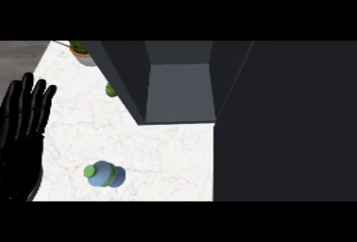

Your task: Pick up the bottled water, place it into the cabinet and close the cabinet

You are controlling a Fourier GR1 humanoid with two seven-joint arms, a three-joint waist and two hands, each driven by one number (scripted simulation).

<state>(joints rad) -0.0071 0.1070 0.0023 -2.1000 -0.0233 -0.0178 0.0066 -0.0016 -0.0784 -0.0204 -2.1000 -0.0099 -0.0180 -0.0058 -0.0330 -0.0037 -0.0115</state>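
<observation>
Presently listed: bottled water [105, 174], green-capped, upright on the marble counter [160, 146], well apart from the open cabinet [178, 90], not yet grasped. Left hand [24, 123]: fingers straight, holding nothing, resting at the left edge. Right hand: unseen.

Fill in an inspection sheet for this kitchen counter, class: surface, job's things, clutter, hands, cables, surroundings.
Surface: white marble counter, mostly bare.
Job's things: water bottle, blue with green cap, standing near the front edge; dark cabinet, open, inside looks empty.
Clutter: potted plant at the back; small green thing beside the cabinet, partly hidden.
Hands: left hand open, fingers up, resting at left edge; right hand not in view.
Cables: nothing seen.
Surroundings: grey floor beyond the counter.
</observation>
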